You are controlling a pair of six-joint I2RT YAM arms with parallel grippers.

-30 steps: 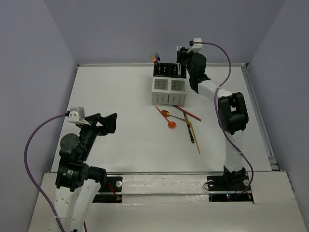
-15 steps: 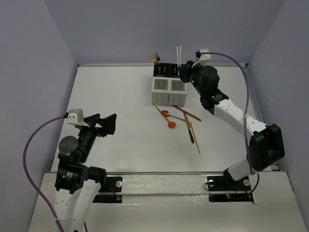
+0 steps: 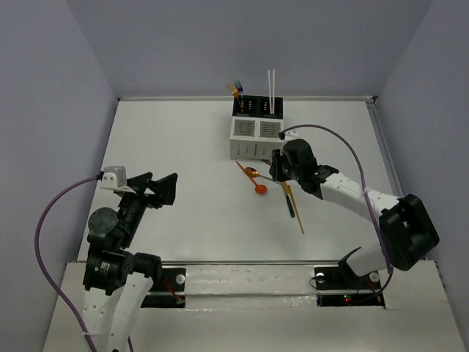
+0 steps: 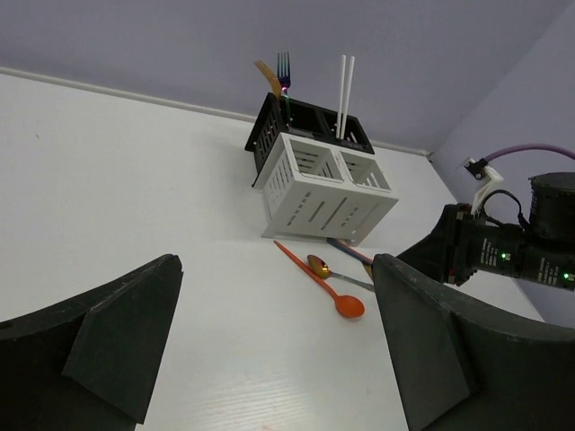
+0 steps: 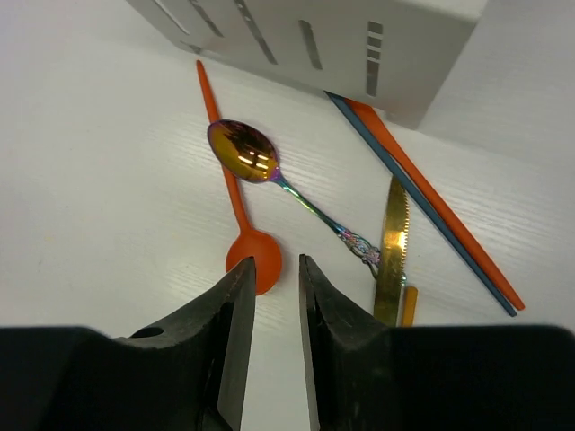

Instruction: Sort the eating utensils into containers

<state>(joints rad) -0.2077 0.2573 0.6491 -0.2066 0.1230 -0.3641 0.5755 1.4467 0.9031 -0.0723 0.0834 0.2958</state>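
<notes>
You are partway through: the caddy sits by the far edge of the bench, with forks in its far-left black box and two white sticks upright in the far-right one. Left to sort, just off its near wall, are an orange spoon, an iridescent spoon lying across it, a gold knife and several sticks. Your right pincer hangs over the iridescent spoon's handle, jaws narrowly apart and gripping nothing. The left pincer gapes wide and empty near the left edge. Room is tight at the caddy's near-right corner, where the stick ends touch it; approach from the near edge.
</notes>
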